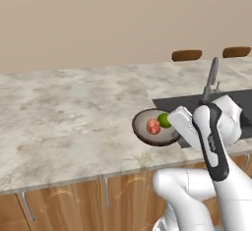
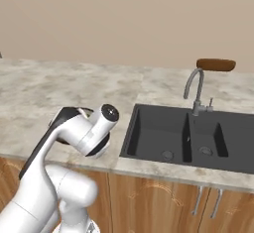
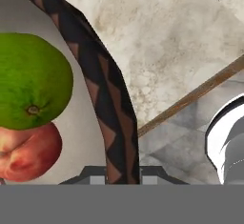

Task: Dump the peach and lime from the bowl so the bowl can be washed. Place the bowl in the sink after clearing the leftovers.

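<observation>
The dark brown bowl (image 1: 142, 127) is held above the marble counter near its front edge, just left of the sink (image 1: 183, 102). Inside it the reddish peach (image 1: 153, 126) and the green lime (image 1: 164, 120) lie touching each other. My gripper (image 3: 122, 174) is at the bowl's right rim, one finger on either side of the rim (image 3: 97, 77), shut on it. In the hand view the lime (image 3: 33, 80) sits above the peach (image 3: 28, 154) on the pale inside. The bowl is raised off the counter.
The dark double-basin sink (image 2: 158, 133) with its curved faucet (image 2: 194, 88) lies to the right of the bowl. Two brown stool tops (image 1: 187, 54) stand behind the counter. Bare marble counter (image 1: 64, 107) spreads to the left.
</observation>
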Tool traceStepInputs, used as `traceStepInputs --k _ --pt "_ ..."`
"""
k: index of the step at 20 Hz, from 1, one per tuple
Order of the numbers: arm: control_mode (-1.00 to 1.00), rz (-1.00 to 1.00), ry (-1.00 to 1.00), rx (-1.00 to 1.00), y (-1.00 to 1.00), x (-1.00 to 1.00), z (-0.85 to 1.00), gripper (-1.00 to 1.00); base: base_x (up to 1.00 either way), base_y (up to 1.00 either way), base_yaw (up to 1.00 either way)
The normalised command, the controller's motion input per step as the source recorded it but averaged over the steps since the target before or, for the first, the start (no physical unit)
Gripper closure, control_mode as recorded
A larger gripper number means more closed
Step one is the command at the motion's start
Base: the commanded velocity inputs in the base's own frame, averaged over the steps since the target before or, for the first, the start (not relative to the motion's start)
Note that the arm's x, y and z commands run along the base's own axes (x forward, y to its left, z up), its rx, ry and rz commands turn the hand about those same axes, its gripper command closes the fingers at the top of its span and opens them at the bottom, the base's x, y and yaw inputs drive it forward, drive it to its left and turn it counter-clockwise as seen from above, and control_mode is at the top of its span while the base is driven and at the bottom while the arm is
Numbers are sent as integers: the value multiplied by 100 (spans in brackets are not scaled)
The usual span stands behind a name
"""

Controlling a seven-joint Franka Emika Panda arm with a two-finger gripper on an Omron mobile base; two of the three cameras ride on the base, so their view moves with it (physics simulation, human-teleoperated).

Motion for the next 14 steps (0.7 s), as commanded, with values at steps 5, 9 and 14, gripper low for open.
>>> traceStepInputs --k 5,9,14 --pt "100 0 0 0 0 0 0 100 -2 -99 -12" --pt "100 0 0 0 0 0 0 100 20 -100 -7" --pt "100 0 0 0 0 0 0 100 35 -70 0"
